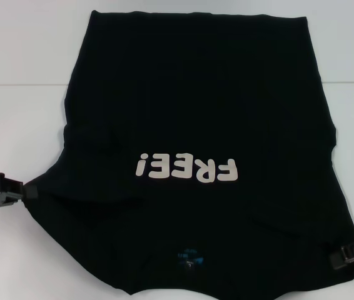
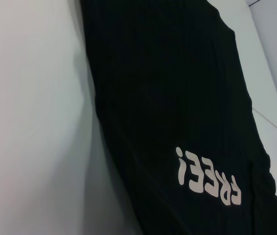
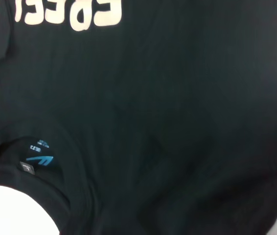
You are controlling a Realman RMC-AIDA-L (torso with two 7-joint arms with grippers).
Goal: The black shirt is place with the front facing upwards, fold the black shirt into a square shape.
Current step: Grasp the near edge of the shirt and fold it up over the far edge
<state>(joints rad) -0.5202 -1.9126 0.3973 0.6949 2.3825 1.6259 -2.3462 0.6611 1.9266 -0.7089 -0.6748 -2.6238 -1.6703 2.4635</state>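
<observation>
The black shirt (image 1: 196, 125) lies spread flat on the white table, front up, its white "FREE!" letters (image 1: 186, 167) upside down to me. The collar with the small blue neck label (image 1: 189, 257) is at the near edge. My left gripper (image 1: 22, 189) is at the shirt's left sleeve tip, which is drawn out to a point between its closed fingers. My right gripper (image 1: 341, 255) rests at the shirt's near right edge. The left wrist view shows the shirt (image 2: 177, 98) and its letters (image 2: 207, 176). The right wrist view shows the label (image 3: 38, 157) and letters (image 3: 70, 12).
The white table (image 1: 20, 75) shows bare on the left, on the right (image 1: 352, 75) and beyond the hem. The shirt's near edge runs off the bottom of the head view. No other objects are in sight.
</observation>
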